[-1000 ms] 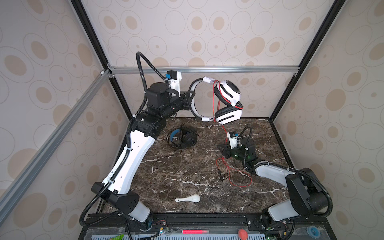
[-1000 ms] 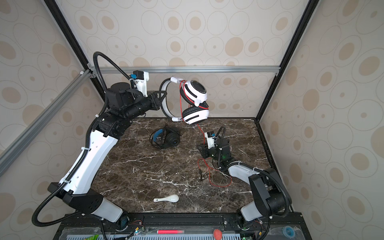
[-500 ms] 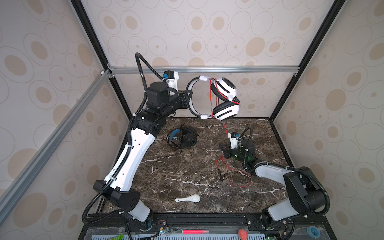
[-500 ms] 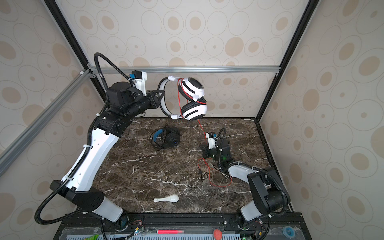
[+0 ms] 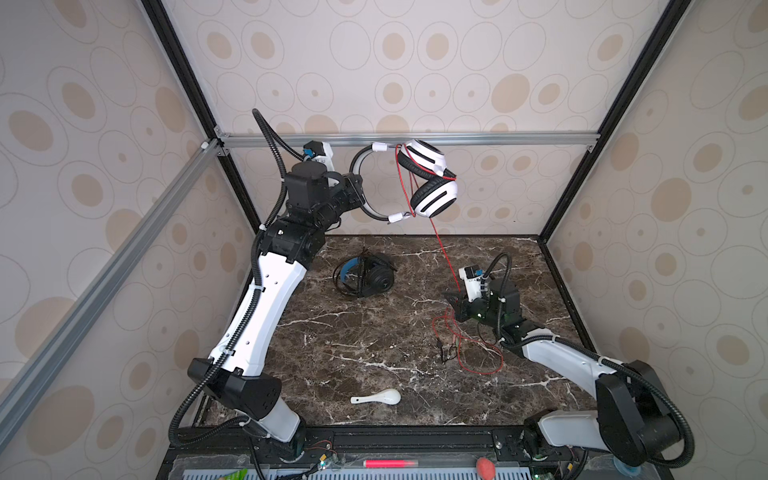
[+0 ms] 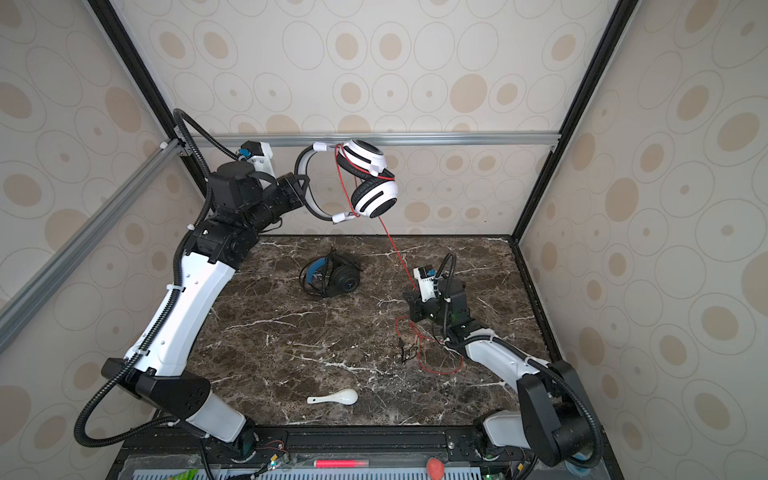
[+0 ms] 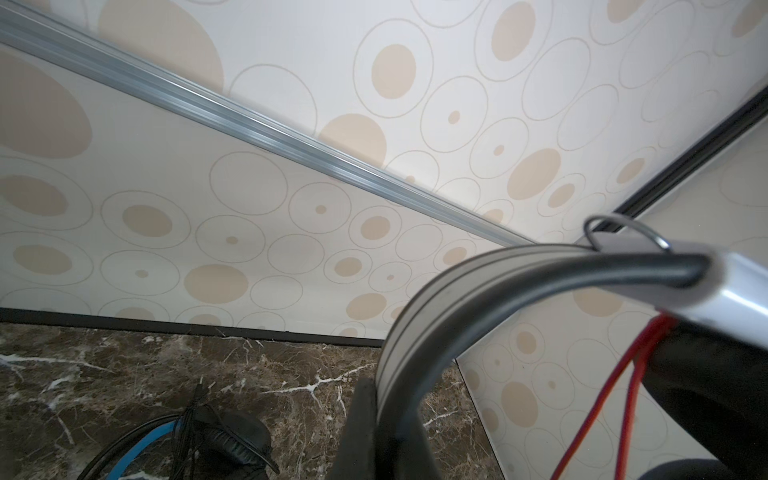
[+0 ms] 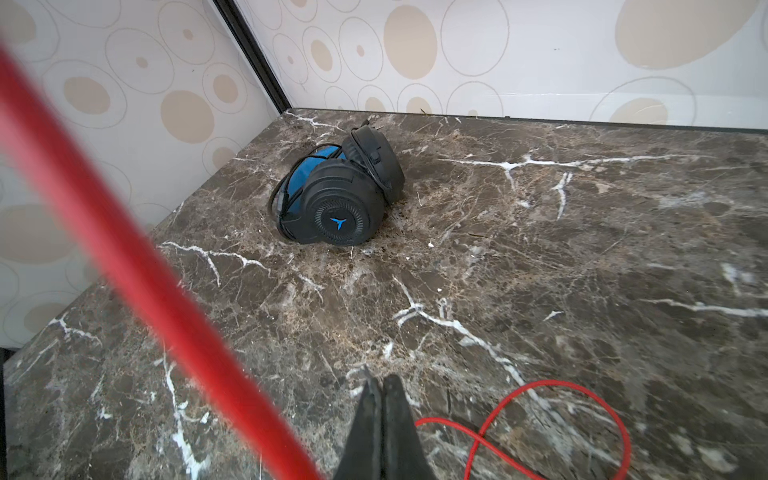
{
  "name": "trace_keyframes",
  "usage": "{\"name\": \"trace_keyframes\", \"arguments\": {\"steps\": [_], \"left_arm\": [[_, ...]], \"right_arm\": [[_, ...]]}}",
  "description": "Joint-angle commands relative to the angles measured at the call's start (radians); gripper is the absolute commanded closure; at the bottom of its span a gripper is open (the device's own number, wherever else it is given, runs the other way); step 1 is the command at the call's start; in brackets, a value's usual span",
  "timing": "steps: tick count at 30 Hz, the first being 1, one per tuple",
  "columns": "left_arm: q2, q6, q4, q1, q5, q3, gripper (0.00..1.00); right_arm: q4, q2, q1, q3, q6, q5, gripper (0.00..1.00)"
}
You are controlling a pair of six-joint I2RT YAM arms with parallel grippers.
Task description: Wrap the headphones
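**Two headsets, one up in the air, one parked on the bench**

Two over-ear sets here. The white headset is glossy plastic with padded black ear cushions and a thin arched headband, grey-ribbed on the outside in the left wrist view. The left pincer is clamped on that headband and holds the set high, up by the aluminium rail on the back wall, well clear of the bench. The cups hang on the far side of the band from the pincer.

Its red cord has a few turns looped round the cups, then drops in a straight, tight line to the right pincer, which sits low over the bench. In the right wrist view those black jaws are pressed together at the tips. The cord passes close beside them as a fat red blur, so I can't tell if it's pinched further back. The slack lies in loose curls on the bench just beside that pincer.

The black headset is matte, with a blue inner band and a blue mark on one round cup, folded up with its thin black cord. It's lying near the back, between the two arms and touching neither.

The bench is polished dark brown marble with white veins. A small white ceramic spoon lies alone near the front edge.
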Motion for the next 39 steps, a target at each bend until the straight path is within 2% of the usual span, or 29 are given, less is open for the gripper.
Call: {"name": "trace_keyframes", "arguments": {"steps": [1,8,13,18,26,31,39], "left_arm": [[0.017,-0.127,0.098,0.021,-0.056,0.039,1.0],[0.049,-0.127,0.076,0.02,-0.129,0.038,1.0],[0.052,-0.09,0.042,0.021,-0.228,0.013,1.0],[0.038,-0.072,0.052,0.021,-0.279,-0.046,1.0],[0.044,-0.045,0.059,0.019,-0.339,-0.088,1.0],[0.047,0.014,0.052,0.018,-0.388,-0.116,1.0],[0.047,0.036,0.032,0.016,-0.41,-0.175,1.0]], "right_arm": [[-0.178,-0.037,0.017,0.01,-0.073,0.049,1.0],[-0.307,-0.119,0.069,0.029,-0.13,0.133,1.0],[-0.447,-0.175,0.139,0.082,-0.154,0.218,1.0],[-0.557,-0.228,0.219,0.122,-0.169,0.29,1.0],[-0.719,-0.217,0.344,0.231,-0.184,0.407,1.0],[-0.806,-0.173,0.441,0.344,-0.234,0.508,1.0],[-0.958,-0.088,0.541,0.583,-0.321,0.583,1.0]]}}
